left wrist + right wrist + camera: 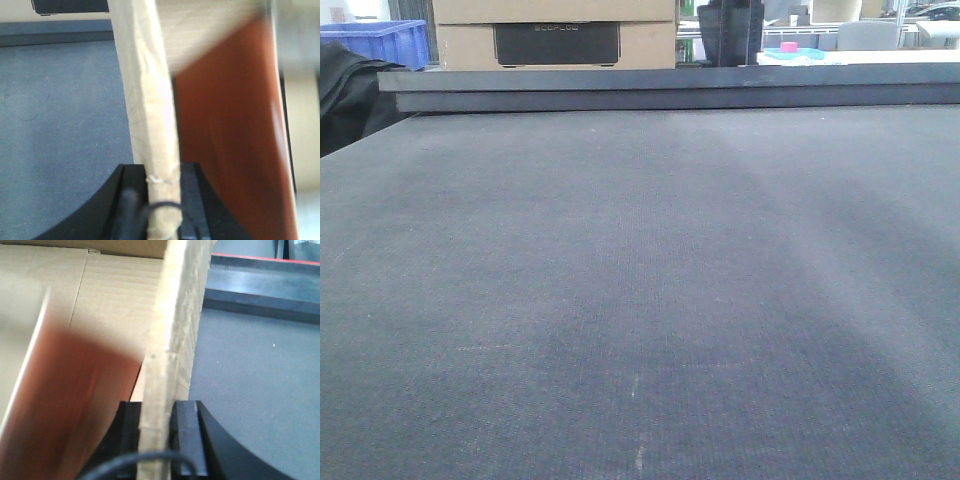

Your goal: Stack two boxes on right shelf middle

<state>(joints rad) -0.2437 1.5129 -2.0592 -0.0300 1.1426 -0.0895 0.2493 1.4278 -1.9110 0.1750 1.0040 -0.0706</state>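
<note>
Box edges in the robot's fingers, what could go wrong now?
1. The left fingers pinch only a thin, creased cardboard edge, so it might bend or tear.
2. The right fingers also hold just a thin box wall, which could slip out.

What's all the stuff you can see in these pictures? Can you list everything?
table: one, dark grey, fills the front view
ledge: one, dark grey, along its far edge
stacked boxes: two, brown, behind the ledge, lower one black-labelled
bin: one, blue, far left
cloth: one, black, left edge
dark object: one, black, right of the boxes, unclear what
small thing: one, pink, on a light-blue dish, far right
cardboard wall: one per wrist view, tan, clamped edge-on
blurred patch: one per wrist view, orange-brown, beside the wall, unclear what
left jaws: black, shut on the cardboard wall
right jaws: black, shut on the cardboard wall
</note>
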